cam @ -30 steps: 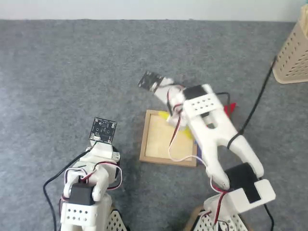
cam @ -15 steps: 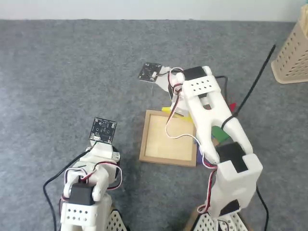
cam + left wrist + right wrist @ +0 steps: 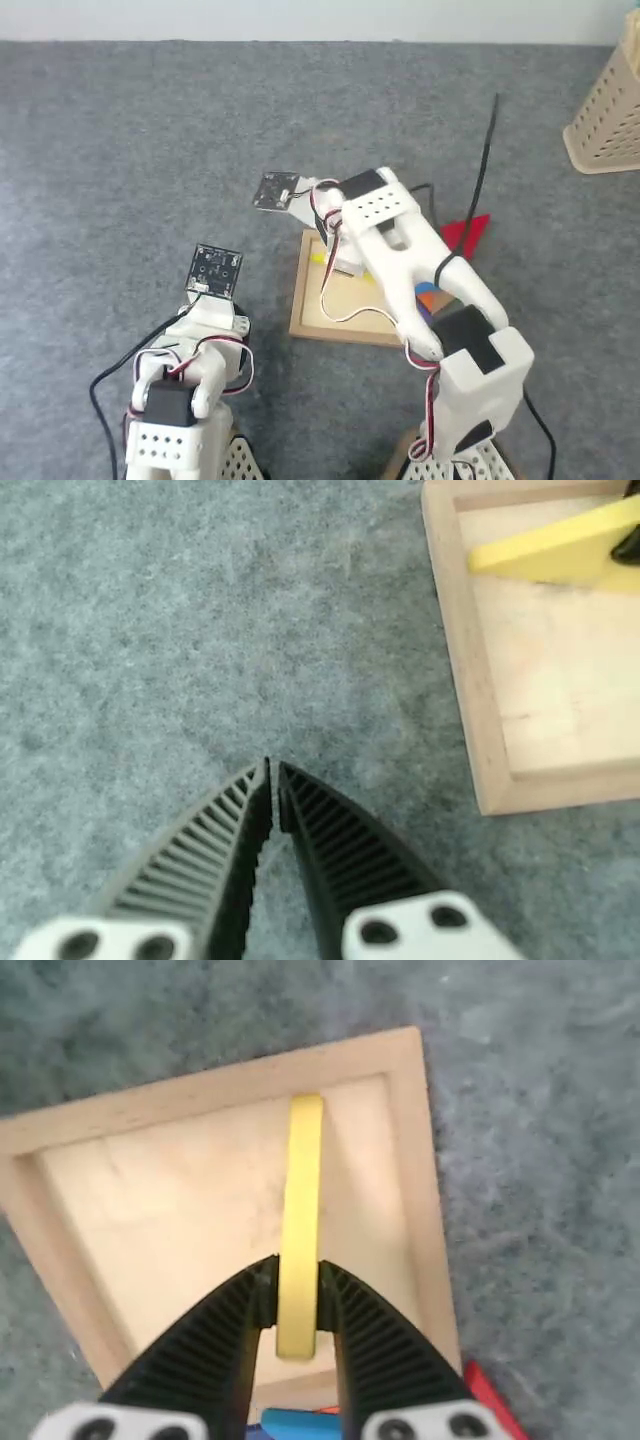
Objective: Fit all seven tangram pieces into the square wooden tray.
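The square wooden tray (image 3: 305, 296) lies mid-table on the grey carpet; its rim also shows as the tray (image 3: 200, 1080) and tray (image 3: 470, 700). My right gripper (image 3: 298, 1295) hangs over the tray's far left corner, shut on a yellow piece (image 3: 300, 1210) held on edge; the same yellow piece (image 3: 560, 550) appears in the left wrist view. My left gripper (image 3: 272, 790) rests shut and empty over carpet, left of the tray. A red piece (image 3: 465, 233) lies right of the tray, with orange (image 3: 428, 295) and blue (image 3: 424, 311) pieces by the tray's right side, partly hidden by the right arm.
A beige perforated basket (image 3: 608, 110) stands at the far right edge. A black cable (image 3: 485, 160) rises from the right arm. Open carpet stretches across the left and far parts of the table.
The right arm has swung left, carrying the yellow piece from the tray's far edge to over its far left corner. The left arm has stayed still.
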{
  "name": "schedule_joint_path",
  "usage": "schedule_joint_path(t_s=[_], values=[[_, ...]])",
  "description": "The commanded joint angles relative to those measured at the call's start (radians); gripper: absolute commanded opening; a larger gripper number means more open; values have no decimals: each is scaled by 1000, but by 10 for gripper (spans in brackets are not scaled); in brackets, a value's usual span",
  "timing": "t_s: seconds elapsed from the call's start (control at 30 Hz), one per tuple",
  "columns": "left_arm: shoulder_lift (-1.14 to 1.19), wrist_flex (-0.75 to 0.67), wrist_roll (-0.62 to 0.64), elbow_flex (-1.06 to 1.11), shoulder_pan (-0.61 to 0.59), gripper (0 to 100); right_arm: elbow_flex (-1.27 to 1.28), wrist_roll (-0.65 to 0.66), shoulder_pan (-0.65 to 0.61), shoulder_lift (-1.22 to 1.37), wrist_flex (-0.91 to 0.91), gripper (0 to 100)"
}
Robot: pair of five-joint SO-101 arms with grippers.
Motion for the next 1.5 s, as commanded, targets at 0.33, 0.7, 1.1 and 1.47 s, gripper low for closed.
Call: schedule_joint_path(t_s=[0.33, 0.7, 1.1, 1.47], values=[[-21, 6, 8, -19, -6, 12, 8, -84, 13, -1, 8, 102], [-21, 6, 8, -19, -6, 12, -193, -43, 168, 1, 10, 6], [-21, 6, 8, -19, -6, 12, -110, 31, 120, 13, 1, 115], [-21, 6, 8, -19, -6, 12, -29, -12, 62, -110, 42, 119]])
